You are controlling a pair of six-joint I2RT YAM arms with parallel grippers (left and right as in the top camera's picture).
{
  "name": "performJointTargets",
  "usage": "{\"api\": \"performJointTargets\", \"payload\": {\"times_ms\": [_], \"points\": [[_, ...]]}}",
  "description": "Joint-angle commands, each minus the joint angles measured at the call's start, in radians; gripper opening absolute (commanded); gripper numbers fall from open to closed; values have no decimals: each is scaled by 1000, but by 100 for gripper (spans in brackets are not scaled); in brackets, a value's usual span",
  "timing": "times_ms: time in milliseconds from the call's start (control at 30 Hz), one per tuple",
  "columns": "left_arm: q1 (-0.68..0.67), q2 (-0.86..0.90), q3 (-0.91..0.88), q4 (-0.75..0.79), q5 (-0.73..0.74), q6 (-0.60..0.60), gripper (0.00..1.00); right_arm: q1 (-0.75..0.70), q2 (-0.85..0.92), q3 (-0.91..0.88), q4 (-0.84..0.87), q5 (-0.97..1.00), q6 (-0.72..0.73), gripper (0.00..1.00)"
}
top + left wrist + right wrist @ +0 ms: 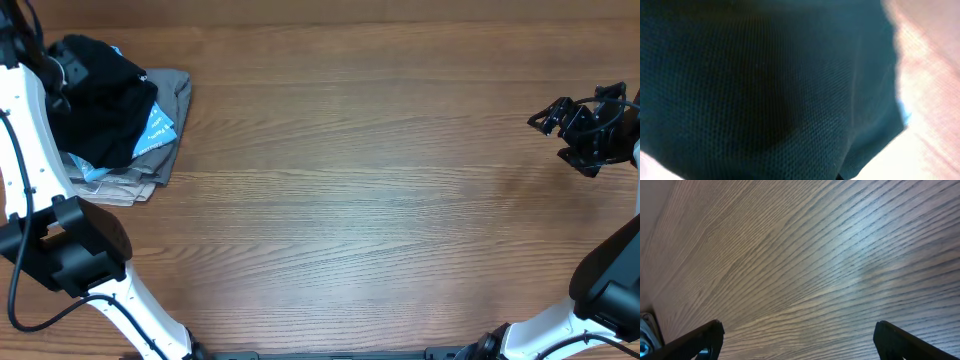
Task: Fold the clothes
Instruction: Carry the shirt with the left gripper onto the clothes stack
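Well, 1 black tee (100, 100) on garment pile (172, 105); R tool (797, 330) spread; L tool (58, 72): can't tell.

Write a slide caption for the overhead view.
Black T-shirt lies crumpled atop a garment stack at the table top's left edge; the right tool hangs over wood at far right.

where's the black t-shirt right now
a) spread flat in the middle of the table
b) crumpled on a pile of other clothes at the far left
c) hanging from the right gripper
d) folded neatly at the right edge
b: the black t-shirt lies crumpled on top of the folded grey and beige garments at the far left, while the right gripper hangs open and empty above the table.
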Motion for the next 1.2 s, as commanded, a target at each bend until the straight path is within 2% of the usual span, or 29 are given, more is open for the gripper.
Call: {"api": "performJointTargets", "payload": {"times_ms": [0, 100, 133, 167, 200, 233, 300, 333, 567, 600, 633, 667, 700, 733, 800, 867, 1033, 1167], "points": [[22, -10, -19, -35, -17, -25, 4, 1, -10, 19, 6, 1, 0, 100], [31, -10, -18, -82, -17, -24, 5, 1, -10, 19, 6, 1, 0, 100], [35, -10, -16, -101, -17, -24, 13, 1, -10, 19, 6, 1, 0, 100], [39, -10, -13, -120, -17, -24, 31, 1, -10, 19, 6, 1, 0, 100], [43, -10, -8, -141, -17, -23, 60, 1, -10, 19, 6, 1, 0, 100], [47, -10, -3, -158, -17, -22, 81, 1, -10, 19, 6, 1, 0, 100], [59, -14, 16, -199, -17, -19, 98, 1, -10, 19, 6, 1, 0, 100], [66, -17, 30, -219, -16, -19, 100, 1, -10, 19, 6, 1, 0, 100], [105, -46, 223, -371, 23, -17, 100, 1, -10, 19, 6, 1, 0, 100], [105, -49, 242, -380, 35, -11, 93, 1, -10, 19, 6, 1, 0, 100], [105, -54, 260, -386, 52, -8, 80, 1, -10, 19, 6, 1, 0, 100], [105, -56, 268, -388, 69, -3, 61, 1, -10, 19, 6, 1, 0, 100], [105, -57, 270, -386, 97, 10, 34, 1, -10, 19, 6, 1, 0, 100], [104, -56, 269, -383, 121, 28, 22, 1, -10, 19, 6, 1, 0, 100], [103, -48, 251, -368, 176, 88, 17, 1, -10, 19, 6, 1, 0, 100], [104, -29, 214, -351, 236, 149, 4, 1, -10, 19, 6, 1, 0, 100], [110, -10, 72, -310, 242, 157, 4, 1, -10, 19, 6, 1, 0, 100], [121, -10, -80, -185, 227, 156, 4, 1, -10, 19, 6, 1, 0, 100]]}}
